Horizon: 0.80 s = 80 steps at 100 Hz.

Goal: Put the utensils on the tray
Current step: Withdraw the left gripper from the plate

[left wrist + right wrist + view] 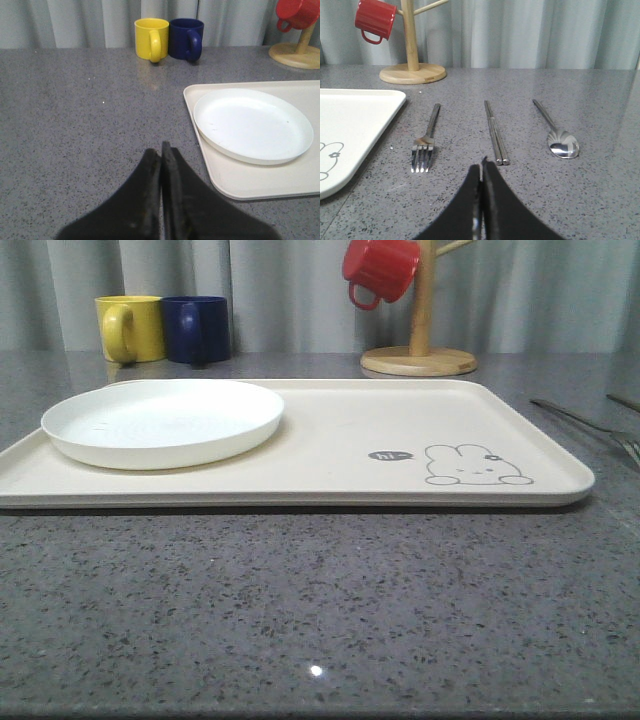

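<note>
The fork (425, 142), chopsticks (495, 135) and spoon (557, 135) lie side by side on the counter (570, 200), mid-frame, handles pointing away from the right tool (481, 172), whose fingers are together. The left tool (161, 152), also closed, sits lower centre, beside the tray (240, 182).

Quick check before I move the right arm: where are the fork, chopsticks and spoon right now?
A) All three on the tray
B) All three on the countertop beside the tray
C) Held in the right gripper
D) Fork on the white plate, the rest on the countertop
B: the fork, chopsticks and spoon lie side by side on the grey countertop, off the tray; the right gripper is shut on nothing.
</note>
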Motion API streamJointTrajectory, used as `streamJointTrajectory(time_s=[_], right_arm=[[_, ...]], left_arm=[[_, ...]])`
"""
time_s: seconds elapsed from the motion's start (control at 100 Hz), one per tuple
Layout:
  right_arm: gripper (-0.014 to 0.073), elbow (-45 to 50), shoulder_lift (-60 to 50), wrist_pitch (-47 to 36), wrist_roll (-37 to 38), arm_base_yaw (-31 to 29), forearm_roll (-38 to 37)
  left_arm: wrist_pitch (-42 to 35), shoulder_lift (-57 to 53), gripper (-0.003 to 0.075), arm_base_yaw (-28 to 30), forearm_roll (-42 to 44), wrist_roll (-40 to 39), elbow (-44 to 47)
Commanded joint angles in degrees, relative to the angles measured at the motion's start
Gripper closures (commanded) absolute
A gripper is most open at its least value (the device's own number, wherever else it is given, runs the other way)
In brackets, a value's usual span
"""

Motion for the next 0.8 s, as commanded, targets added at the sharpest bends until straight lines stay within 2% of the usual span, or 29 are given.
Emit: streamJointTrajectory(time_s=[0.0,0.07,0.19,0.5,0.59,0.71,0.79], right_arm=[[0.0655,-1.87,-0.9,-1.61,-0.38,-0.27,-1.1],[0.0655,-4.84,0.36,5.0,-0.38,-0.27,-2.76],[0.0655,-10.79,6.2,10.97,-0.38,-0.27,-2.84],[0.0628,-27.91,31.19,24.87,-0.38,-0.27,-0.03],[0.0519,-33.85,38.76,28.49,-0.38,-0.27,1.26],[0.0207,-41.77,47.23,32.24,-0.38,-0.22,3.27],[0.0078,-47.45,52.51,33.96,-0.38,-0.14,3.3]], left_arm=[[-4.44,-0.2,0.0739,-0.29,-0.51,-0.04,-1.38],[-4.44,-0.2,0.0739,-0.29,-0.51,-0.04,-1.38],[-4.44,-0.2,0.0739,-0.29,-0.51,-0.04,-1.38],[-4.44,-0.2,0.0739,-0.29,-0.51,-0.04,-1.38],[-4.44,-0.2,0.0739,-0.29,-0.51,-0.04,-1.38],[-4.44,-0.2,0.0739,-0.29,-0.51,-0.04,-1.38],[-4.44,-0.2,0.0739,-0.29,-0.51,-0.04,-1.38]])
